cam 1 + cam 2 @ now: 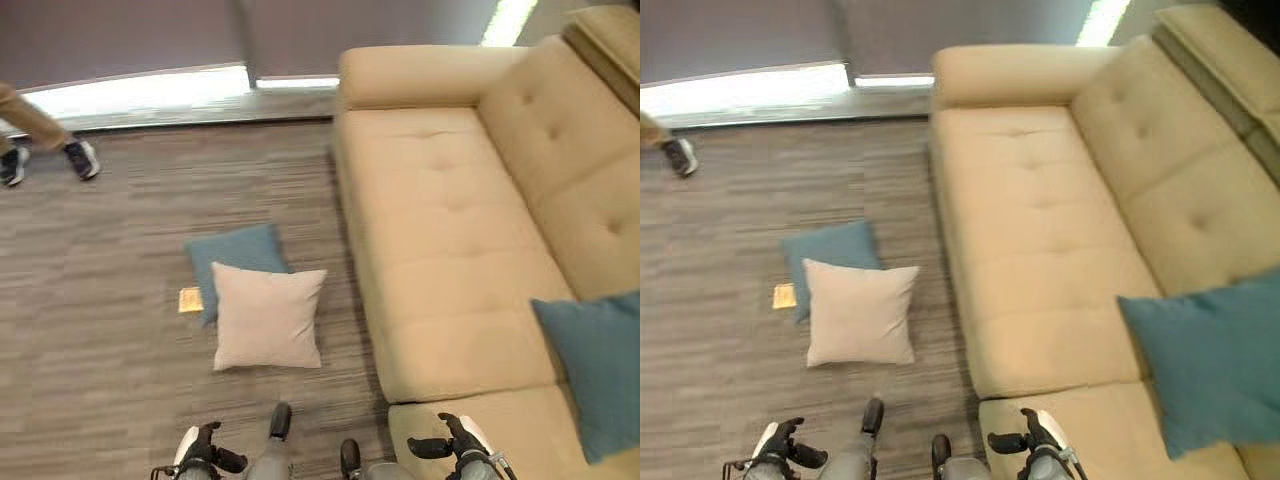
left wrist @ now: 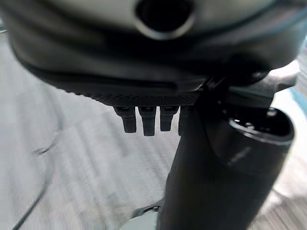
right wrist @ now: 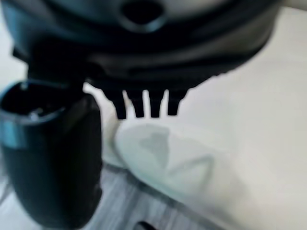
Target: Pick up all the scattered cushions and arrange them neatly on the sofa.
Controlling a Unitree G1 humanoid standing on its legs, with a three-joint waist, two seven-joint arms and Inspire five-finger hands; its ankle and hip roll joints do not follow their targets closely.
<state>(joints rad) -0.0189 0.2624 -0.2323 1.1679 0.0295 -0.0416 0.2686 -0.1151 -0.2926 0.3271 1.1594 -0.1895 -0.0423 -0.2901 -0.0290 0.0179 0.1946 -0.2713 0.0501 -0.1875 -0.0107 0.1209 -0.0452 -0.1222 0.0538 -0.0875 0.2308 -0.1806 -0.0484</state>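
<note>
Two cushions lay on the floor, one on the sofa.

A beige cushion (image 1: 268, 316) overlapped a blue cushion (image 1: 236, 258) on the carpet (image 1: 100, 300) left of the tan sofa (image 1: 440, 230). Another blue cushion (image 1: 1210, 365) leaned against its backrest. The left hand (image 2: 148, 117) and right hand (image 3: 144, 103) hung low with fingers straight, holding nothing. A person's shoes (image 1: 82, 158) showed far left.
</note>
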